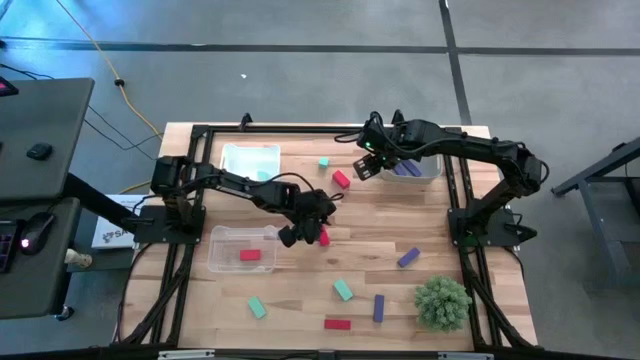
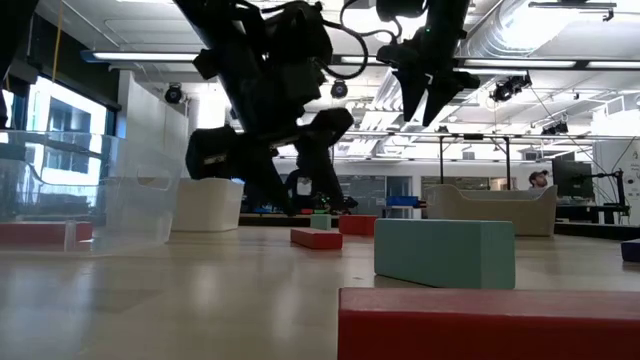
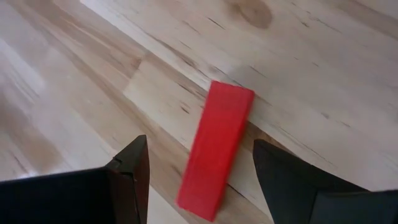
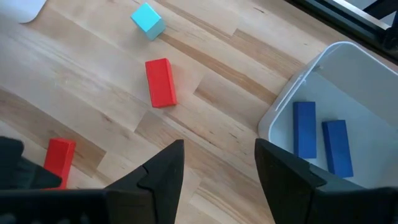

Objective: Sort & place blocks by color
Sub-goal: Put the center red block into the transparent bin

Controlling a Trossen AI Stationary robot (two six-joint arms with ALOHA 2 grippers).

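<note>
Red block (image 3: 215, 151) flat on bare table (image 3: 323, 74), between the two dark fingers (image 3: 127, 180) of left gripper (image 3: 200, 180), fingers apart, not touching the block on either side. In high view same red block (image 1: 323, 236) near table middle, just beside left gripper (image 1: 303, 225), close to right edge of near clear tray (image 1: 222, 262). Inside that tray one more red block (image 1: 249, 255).

Other blocks scattered on table: red one (image 1: 341, 179) and small teal one (image 1: 324, 162) toward far side, purple one (image 1: 408, 258) right of middle, teal one (image 1: 343, 290), teal one (image 1: 257, 307), purple one (image 1: 379, 308) and red one (image 1: 337, 324) along near side. Far clear tray (image 1: 250, 158) with teal content inside, not clear how many pieces.

Right gripper (image 1: 367, 163) raised above table at far side, beside white bin (image 1: 425, 172), fingers apart, holding nothing. In right wrist view two purple-blue blocks (image 4: 304, 130) side by side inside white bin (image 4: 292, 93), red block (image 4: 160, 82) and teal block (image 4: 148, 20) on wood beyond the fingers.

Spiky green plant (image 1: 442, 302) at near right corner, well apart from both grippers
</note>
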